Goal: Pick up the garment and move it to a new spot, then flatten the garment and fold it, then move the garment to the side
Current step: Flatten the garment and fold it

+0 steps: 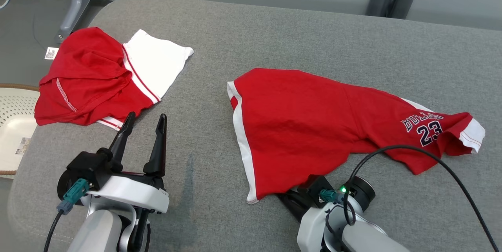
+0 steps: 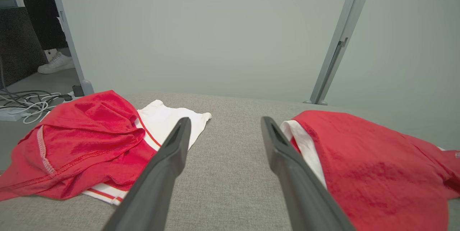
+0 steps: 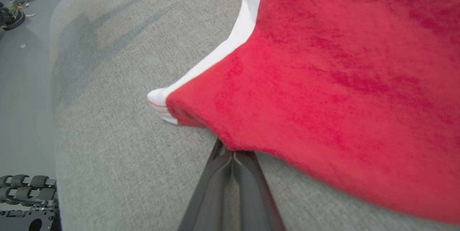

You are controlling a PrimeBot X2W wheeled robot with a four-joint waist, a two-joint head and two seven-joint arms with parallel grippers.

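Garment: red garment [image 1: 313, 126] w/ white trim, spread mostly flat on grey pad [image 1: 274, 36], at 3 o'clock from head-view centre. "BULLS 23" print sits at its 3 o'clock end, white-edged hem along its 9 o'clock side; a few creases.
Near corner: garment's 6 o'clock corner lies over R gripper's fingers, slightly raised off pad.
R gripper: R gripper [image 1: 288, 201] at 5 o'clock in head view, reaching toward 11 o'clock. In R wrist view [image 3: 231, 153] the fingers are pressed together w/ no gap and tips hidden under red hem. Garment [image 3: 323, 80] is drawn to a point there, so it looks clamped on the edge.
L gripper: L gripper [image 1: 146, 120] at 8 o'clock in head view, fingers spread wide, nothing between them. Pointing to 12 o'clock over bare pad.
L wrist view: L gripper [image 2: 225, 123] frames bare pad; garment [image 2: 377, 166] at 4 o'clock, its white hem just beside the 3 o'clock finger.
Other cloth: red-white top [image 1: 94, 75] crumpled at 10 o'clock near pad's edge, well apart from garment, close to L gripper's 9 o'clock fingertip. Same top [image 2: 82, 144] at 8 o'clock in L wrist view.
Basket: pale perforated basket [image 1: 15, 107] at 9 o'clock, off pad.
Cable: black cable [image 1: 431, 158] arcs across garment's 5 o'clock edge from R wrist.
Backgrnd: white shoe [image 2: 55, 64] at 10 o'clock in L wrist view, floor cables [image 2: 25, 103] near it.
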